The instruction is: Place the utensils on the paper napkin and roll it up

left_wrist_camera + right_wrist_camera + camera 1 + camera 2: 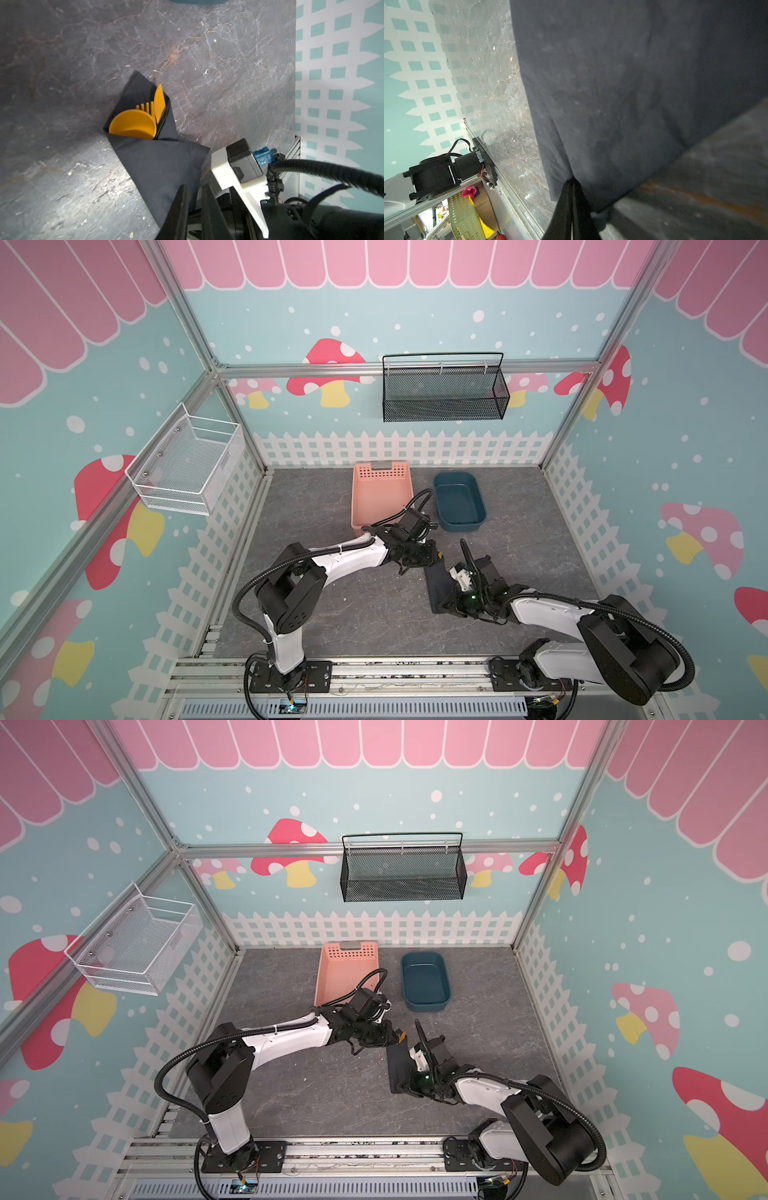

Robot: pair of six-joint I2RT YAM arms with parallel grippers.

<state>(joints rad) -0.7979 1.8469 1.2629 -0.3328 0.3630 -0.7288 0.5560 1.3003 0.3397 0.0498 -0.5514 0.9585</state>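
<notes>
Looking down on a grey marbled table (332,614), we see a pink perforated plastic basket (380,499) and a dark blue oval plastic tub (457,499) side by side at its far side. A black mesh basket (444,406) and a white wire basket (187,472) hang on the walls. Near the middle lies a black paper napkin (158,164), with the right arm's wrist camera (239,164) on its white mount crowding in just beside it.

The right pincer (572,185) is clamped tight on the napkin's near edge, creasing the paper. The left pincer (194,188) hangs over the napkin, its fingers a narrow gap apart. It grips nothing.

The napkin is folded around orange-yellow plastic utensils (135,125). The spoon bowl, fork tines and knife tip poke out of its far end, beyond the left pincer's fingertips.
</notes>
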